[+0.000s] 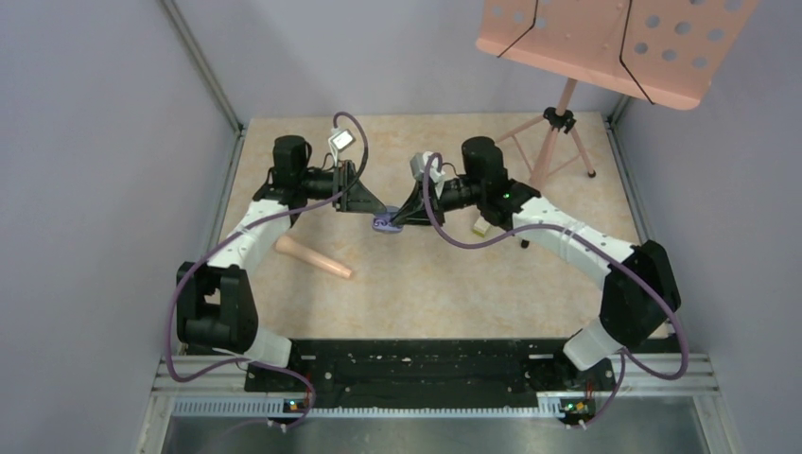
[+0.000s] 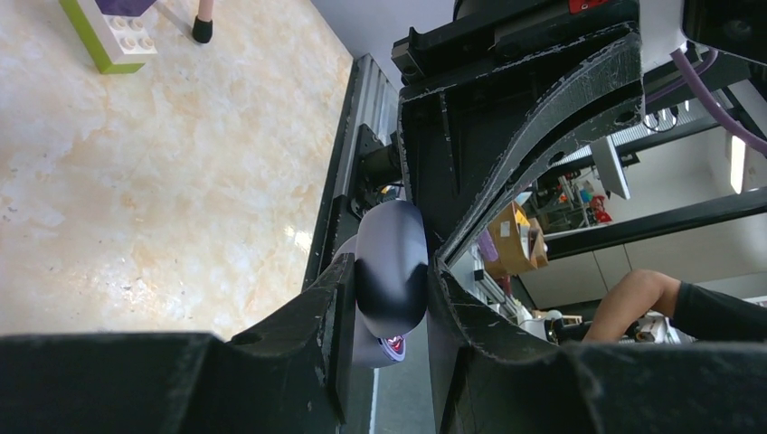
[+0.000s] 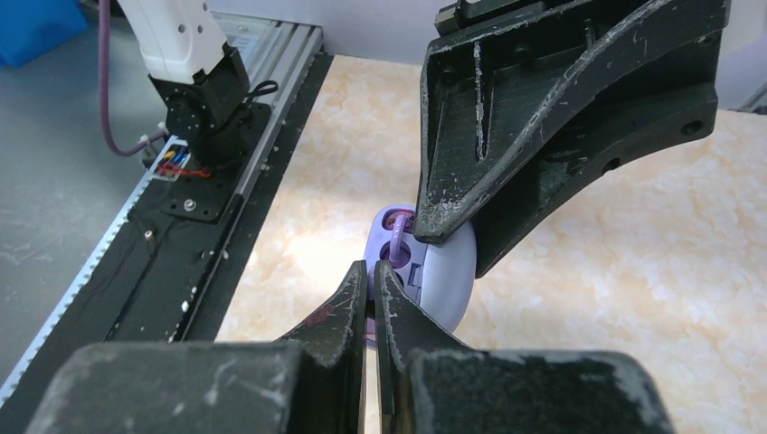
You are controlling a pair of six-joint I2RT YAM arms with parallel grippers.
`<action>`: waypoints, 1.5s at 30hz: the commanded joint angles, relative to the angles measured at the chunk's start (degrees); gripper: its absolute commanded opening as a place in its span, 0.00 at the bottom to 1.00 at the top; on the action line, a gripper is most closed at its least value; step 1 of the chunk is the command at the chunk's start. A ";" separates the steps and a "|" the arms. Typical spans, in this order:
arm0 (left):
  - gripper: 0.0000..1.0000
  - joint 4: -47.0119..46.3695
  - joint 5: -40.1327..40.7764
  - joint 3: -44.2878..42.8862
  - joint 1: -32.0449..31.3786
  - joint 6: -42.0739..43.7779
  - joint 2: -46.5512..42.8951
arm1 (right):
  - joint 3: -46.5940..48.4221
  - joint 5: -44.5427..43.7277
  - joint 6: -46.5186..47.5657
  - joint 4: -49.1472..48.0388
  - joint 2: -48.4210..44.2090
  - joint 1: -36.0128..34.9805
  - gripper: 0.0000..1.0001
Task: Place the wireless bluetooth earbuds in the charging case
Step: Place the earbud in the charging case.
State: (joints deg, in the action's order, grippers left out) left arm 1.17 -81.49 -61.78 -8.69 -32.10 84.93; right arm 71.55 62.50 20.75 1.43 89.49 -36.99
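The lavender charging case [image 1: 383, 225] hangs high above the table's middle, open. My left gripper [image 1: 376, 216] is shut on it; in the left wrist view its rounded shell [image 2: 389, 244] fills the gap of the left gripper [image 2: 391, 271]. The right wrist view shows the case [image 3: 443, 276] with its wells facing me. One pale purple ring-like earbud [image 3: 398, 237] sits in a well. My right gripper [image 3: 372, 267] is shut, tips touching the case's open face beside that well; I see nothing clearly held between them. From above, the right gripper [image 1: 395, 219] meets the case from the right.
A peach cone-shaped piece [image 1: 314, 257] lies on the table to the left front. A small block [image 1: 482, 227] sits right of centre, also seen as a green, white and purple block [image 2: 113, 27]. A pink music stand [image 1: 615, 38] on a tripod [image 1: 558, 142] stands at back right.
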 commanded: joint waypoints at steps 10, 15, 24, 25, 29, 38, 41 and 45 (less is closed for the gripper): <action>0.00 -1.88 -10.25 -4.93 -0.54 -2.47 -0.82 | -7.91 -4.68 -7.04 -13.58 -4.12 0.69 0.05; 0.00 -1.87 -10.04 -4.48 -0.54 -2.36 -0.81 | -6.69 -5.42 -6.26 -11.53 -4.46 0.69 0.09; 0.00 -1.87 -10.00 -4.07 -0.45 -2.17 -0.74 | -5.58 -6.10 -4.58 -7.57 -5.52 1.09 0.15; 0.00 -1.85 -10.00 -4.05 -0.45 -2.10 -0.74 | -5.49 -6.22 -4.44 -7.14 -5.72 1.17 0.17; 0.00 -1.82 -9.84 -4.16 -0.45 -2.09 -0.52 | -5.33 -6.56 -2.84 -5.19 -6.45 1.39 0.19; 0.00 -1.69 -8.48 -3.61 -0.45 -1.94 -0.45 | -1.80 -6.06 -5.67 -5.16 -6.85 1.47 0.33; 0.00 -1.76 -6.70 -2.75 -0.45 -1.22 -0.39 | 0.32 -5.44 -6.17 -3.53 -8.81 1.46 0.40; 0.00 -1.78 -5.14 -2.21 -0.45 0.31 -0.12 | -0.25 -7.40 -6.08 -1.61 -11.93 1.76 0.42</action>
State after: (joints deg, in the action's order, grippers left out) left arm 0.91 -84.14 -63.64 -8.62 -33.08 85.03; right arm 68.53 57.84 14.50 -0.47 82.63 -36.56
